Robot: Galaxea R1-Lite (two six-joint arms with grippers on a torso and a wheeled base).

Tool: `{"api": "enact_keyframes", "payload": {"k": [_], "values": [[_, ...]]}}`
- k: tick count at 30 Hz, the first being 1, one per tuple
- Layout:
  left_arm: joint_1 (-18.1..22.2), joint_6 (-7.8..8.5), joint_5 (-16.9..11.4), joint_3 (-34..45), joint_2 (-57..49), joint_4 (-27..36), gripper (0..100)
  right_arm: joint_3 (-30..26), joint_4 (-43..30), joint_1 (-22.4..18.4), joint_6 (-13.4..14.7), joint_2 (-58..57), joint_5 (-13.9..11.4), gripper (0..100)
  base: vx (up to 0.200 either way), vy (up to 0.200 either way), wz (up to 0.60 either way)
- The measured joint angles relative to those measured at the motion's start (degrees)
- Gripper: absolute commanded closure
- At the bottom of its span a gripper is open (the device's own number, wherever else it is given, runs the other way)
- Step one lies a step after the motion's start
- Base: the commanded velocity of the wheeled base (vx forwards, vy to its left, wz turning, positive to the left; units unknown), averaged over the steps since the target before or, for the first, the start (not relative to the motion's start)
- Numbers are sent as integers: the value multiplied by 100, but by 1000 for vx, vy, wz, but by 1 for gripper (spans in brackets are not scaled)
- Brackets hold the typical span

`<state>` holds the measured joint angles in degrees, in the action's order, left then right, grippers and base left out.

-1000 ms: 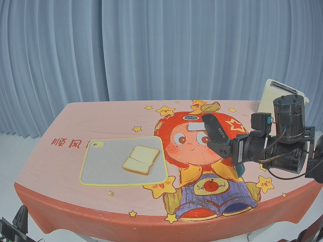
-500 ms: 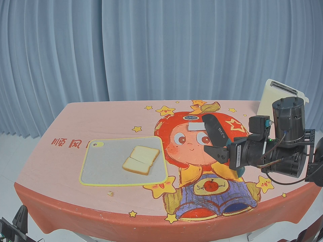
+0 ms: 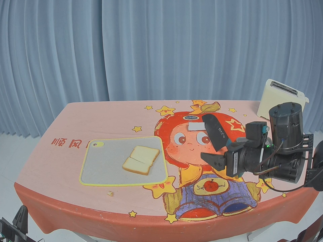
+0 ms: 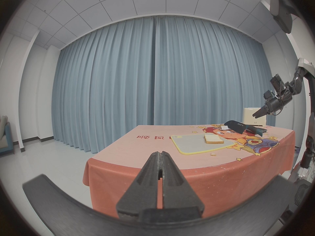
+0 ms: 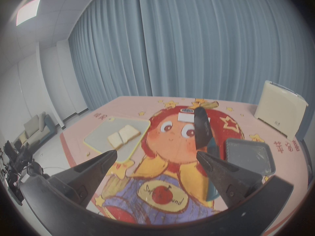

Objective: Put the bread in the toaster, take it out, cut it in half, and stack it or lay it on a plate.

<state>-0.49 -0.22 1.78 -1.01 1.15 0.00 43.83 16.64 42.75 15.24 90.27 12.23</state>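
Jaws closed flat against each other, the left gripper hangs well off the table's near left corner. One crumb lies on the cloth by the near edge. Above the near right part of the table, the right gripper hovers with its two fingers spread wide apart. Left of centre lies one yellow-rimmed cutting board, carrying two bread halves that touch along the cut, the farther one leaning slightly onto the nearer. Right of centre, one knife with a black blade rests flat on the cloth, and just beside it on the right sits one grey tray. At the far right corner stands one cream toaster, upright, its slot facing up. Behind everything, one blue curtain spans the room.
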Motion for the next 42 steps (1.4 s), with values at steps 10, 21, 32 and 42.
{"api": "enact_keyframes", "payload": {"k": [10, 21, 32, 42], "values": [[5, 9, -4, 0, 0, 2, 100, 29, 46, 38, 20, 16, 22, 0, 0, 0, 0], [5, 6, -4, 0, 0, 2, 100, 29, 49, 35, 22, 29, 22, 0, 0, 0, 0], [5, 1, -4, 0, 0, 0, 100, 30, 60, 82, 30, 39, 26, 0, 0, 0, 0], [5, 4, -4, 0, 0, 0, 100, -100, 66, 484, 30, 121, 28, 0, 0, 0, 0]]}}
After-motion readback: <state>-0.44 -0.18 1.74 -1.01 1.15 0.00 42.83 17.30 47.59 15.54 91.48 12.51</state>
